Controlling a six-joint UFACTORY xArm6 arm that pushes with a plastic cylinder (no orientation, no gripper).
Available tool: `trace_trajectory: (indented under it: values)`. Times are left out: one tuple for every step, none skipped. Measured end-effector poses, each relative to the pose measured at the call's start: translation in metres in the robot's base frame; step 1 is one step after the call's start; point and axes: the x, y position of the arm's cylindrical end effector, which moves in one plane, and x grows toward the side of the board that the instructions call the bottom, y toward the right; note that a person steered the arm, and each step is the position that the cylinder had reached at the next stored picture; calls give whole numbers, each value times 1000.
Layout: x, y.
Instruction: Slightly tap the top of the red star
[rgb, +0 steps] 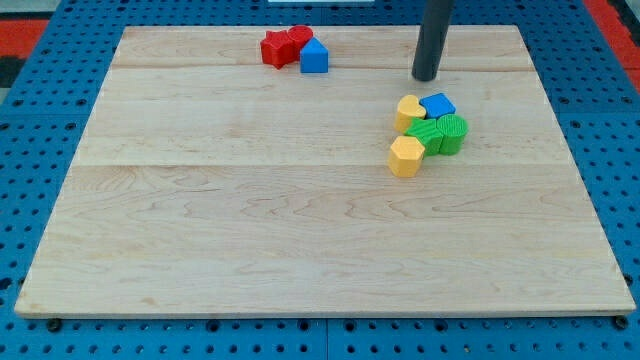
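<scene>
- The pale wooden board (300, 230) sits on a blue pegboard base (40, 150), and the blocks are all on the board.
- Red star-shaped block (274, 49) is up near the board's top edge, left of centre – touching a second red block (299, 39) whose shape I can't make out, with a blue house-shaped block (314, 56) pressed against its right.
- The dark rod comes down near the board's top edge, right of centre; my tip (426, 77) rests on bare wood, well apart from the red star.
- No fingers on this rig – just the rod, so nothing's being held.
- Just below the tip there's a cluster: yellow heart-shaped block (408, 111), blue block (437, 105), two green blocks (443, 134), and a yellow hexagon-ish block (405, 156).
</scene>
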Motion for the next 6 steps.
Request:
trace_trajectory:
  values:
    - [-62,-29]
    - [-73,-74]
    - [-73,-174]
    - [-74,-225]
    - [-72,-227]
    - [-74,-215]
